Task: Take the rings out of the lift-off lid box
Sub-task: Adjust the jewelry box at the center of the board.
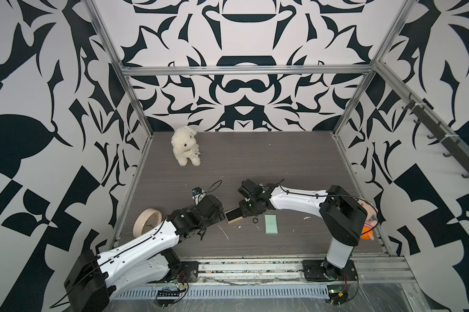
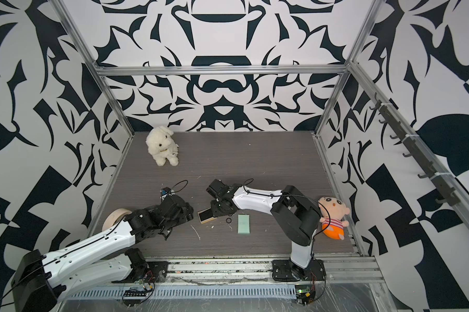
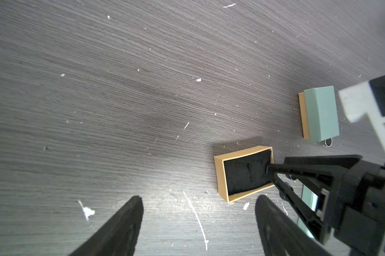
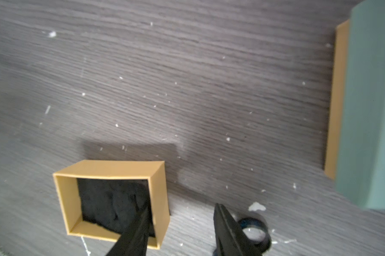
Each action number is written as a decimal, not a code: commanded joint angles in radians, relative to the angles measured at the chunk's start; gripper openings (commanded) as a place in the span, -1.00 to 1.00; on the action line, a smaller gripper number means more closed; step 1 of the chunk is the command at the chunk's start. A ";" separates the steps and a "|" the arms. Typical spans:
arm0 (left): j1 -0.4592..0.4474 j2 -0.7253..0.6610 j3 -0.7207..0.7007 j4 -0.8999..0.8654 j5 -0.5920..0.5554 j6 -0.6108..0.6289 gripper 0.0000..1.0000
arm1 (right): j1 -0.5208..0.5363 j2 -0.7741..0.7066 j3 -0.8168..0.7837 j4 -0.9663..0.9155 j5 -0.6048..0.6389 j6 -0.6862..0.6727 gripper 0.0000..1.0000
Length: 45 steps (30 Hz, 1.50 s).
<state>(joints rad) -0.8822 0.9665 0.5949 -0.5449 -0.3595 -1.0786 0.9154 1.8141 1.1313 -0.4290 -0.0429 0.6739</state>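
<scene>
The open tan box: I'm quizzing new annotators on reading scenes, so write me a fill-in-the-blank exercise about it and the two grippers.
1. The open tan box has a ___ lining.
2. One of the right gripper's jaws is inside the box, the other ___ it.
3. The black ring lies on the ___.
4. The left gripper's jaws stand ___.

Missing words: black; outside; table; open.

A robotics lab test cell: aluminium frame (image 1: 244,70), patterned backdrop walls (image 1: 244,32), rail-mounted robot arms (image 1: 295,200).
</scene>
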 commanded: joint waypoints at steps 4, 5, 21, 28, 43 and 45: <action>0.000 -0.008 -0.044 0.006 0.003 -0.014 0.68 | 0.016 0.021 0.058 -0.048 0.062 0.001 0.01; 0.000 -0.006 -0.046 0.008 0.004 -0.015 0.68 | 0.018 0.025 0.060 -0.051 0.070 0.002 0.01; -0.001 -0.028 -0.051 0.035 0.033 -0.024 0.90 | 0.030 -0.078 0.121 -0.127 0.107 -0.019 0.16; -0.068 -0.062 -0.076 0.058 0.008 -0.132 0.99 | 0.016 -0.238 0.055 -0.150 0.205 -0.034 0.47; -0.466 0.209 0.000 0.193 -0.207 -0.511 0.99 | -0.139 -0.595 -0.245 -0.213 0.306 -0.063 0.99; -0.482 0.245 0.020 0.204 -0.218 -0.525 0.99 | -0.156 -0.634 -0.272 -0.220 0.318 -0.063 0.99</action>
<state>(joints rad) -1.3437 1.1851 0.5701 -0.3748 -0.5217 -1.5352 0.7765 1.2404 0.8768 -0.6224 0.2146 0.6205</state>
